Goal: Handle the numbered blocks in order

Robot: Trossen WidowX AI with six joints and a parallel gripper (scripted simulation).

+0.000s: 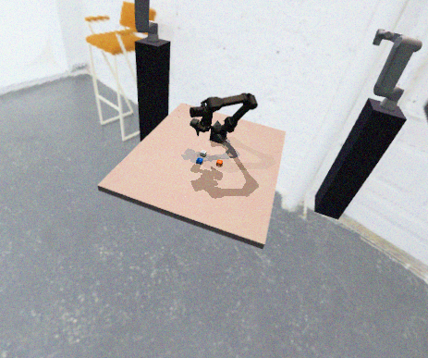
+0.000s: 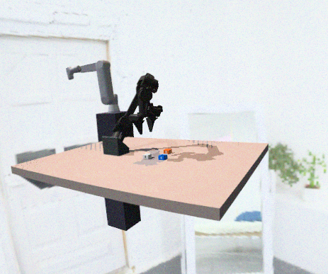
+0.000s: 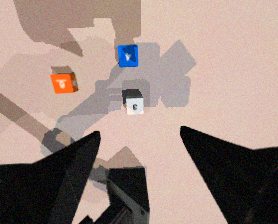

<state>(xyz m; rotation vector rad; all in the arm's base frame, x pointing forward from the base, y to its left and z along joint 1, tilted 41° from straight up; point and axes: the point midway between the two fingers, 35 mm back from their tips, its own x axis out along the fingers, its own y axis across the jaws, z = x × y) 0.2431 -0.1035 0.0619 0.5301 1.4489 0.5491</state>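
Note:
A white block (image 1: 203,154) (image 2: 146,156) (image 3: 134,106) sits on the table, nearest the gripper in the wrist view. A blue block (image 1: 200,161) (image 2: 163,157) (image 3: 128,56) sits beyond it there. An orange block (image 1: 219,163) (image 2: 167,151) (image 3: 63,83) sits to the left in the wrist view. Each top shows a small print, too blurred to read with certainty. My gripper (image 2: 146,132) (image 3: 140,132) is open and empty, pointing down. It hangs well above the table and touches no block.
The table top (image 1: 160,179) (image 2: 179,183) carries the arm's base (image 2: 115,146) behind the blocks. Shadows of the arm fall around the blocks. Two grey arms on dark pillars (image 1: 152,86) (image 1: 359,160) and an orange chair (image 1: 114,43) stand off the table.

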